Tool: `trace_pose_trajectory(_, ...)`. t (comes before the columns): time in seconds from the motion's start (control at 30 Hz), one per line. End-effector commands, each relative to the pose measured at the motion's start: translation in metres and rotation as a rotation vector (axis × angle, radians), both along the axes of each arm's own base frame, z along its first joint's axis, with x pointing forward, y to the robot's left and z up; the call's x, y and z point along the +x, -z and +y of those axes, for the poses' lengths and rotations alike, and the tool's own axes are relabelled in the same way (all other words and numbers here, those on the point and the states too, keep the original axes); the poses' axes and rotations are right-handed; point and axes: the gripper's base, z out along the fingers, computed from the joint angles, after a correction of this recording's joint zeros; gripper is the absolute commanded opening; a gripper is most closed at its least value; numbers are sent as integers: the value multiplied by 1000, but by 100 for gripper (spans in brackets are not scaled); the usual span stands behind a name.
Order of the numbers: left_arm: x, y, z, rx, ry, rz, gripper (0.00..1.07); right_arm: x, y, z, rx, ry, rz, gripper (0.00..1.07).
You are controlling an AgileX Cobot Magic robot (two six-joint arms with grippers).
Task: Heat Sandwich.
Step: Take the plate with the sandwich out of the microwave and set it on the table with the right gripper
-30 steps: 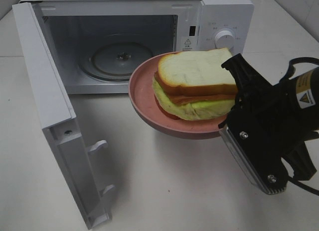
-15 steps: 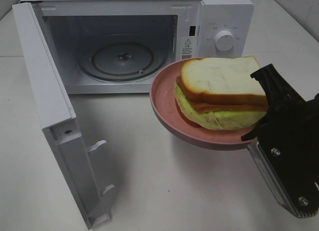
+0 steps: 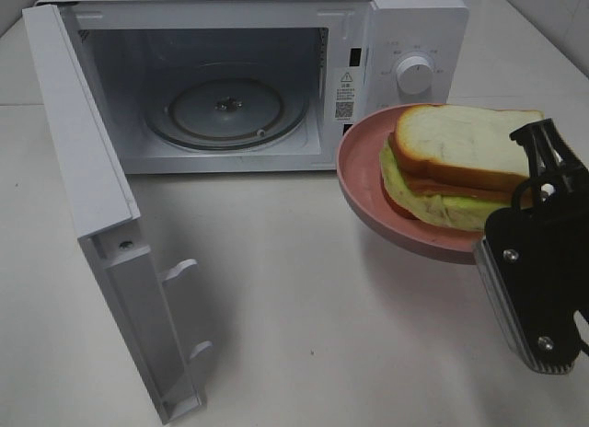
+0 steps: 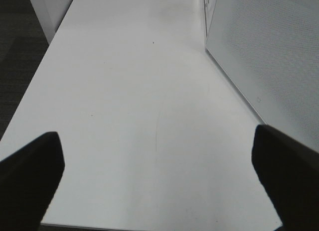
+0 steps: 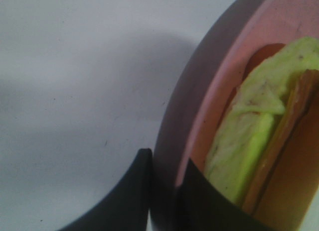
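Fingers of left gripper (image 4: pixel 157 183) spread wide, empty, over bare desk (image 3: pixel 304 298) beside microwave (image 3: pixel 248 77). Microwave door (image 3: pixel 97 215) open at desk's left; turntable (image 3: pixel 224 109) bare. Right gripper (image 5: pixel 164 191) nearly closed, pinching plate (image 3: pixel 363 183) rim, one finger inside, one outside. Sandwich (image 3: pixel 460 169) sits on plate, held above desk's right side, in front of control knob (image 3: pixel 416 75). Judgement: sandwich soft, light, loosely stacked; likely slides if plate tilts. Rim is the sensible hold; keep level.
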Motion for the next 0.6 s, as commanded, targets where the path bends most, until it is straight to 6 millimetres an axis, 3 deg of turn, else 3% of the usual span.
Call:
trace_pose_trajectory(0.03,-2,-1,0,-2,6,-28,98,1,-5,-4,1,48,-39,0)
trace_pose_trajectory(0.6,-2,-1,0,-2,6,-28,98,1,-4,-19,35,374,-27,0)
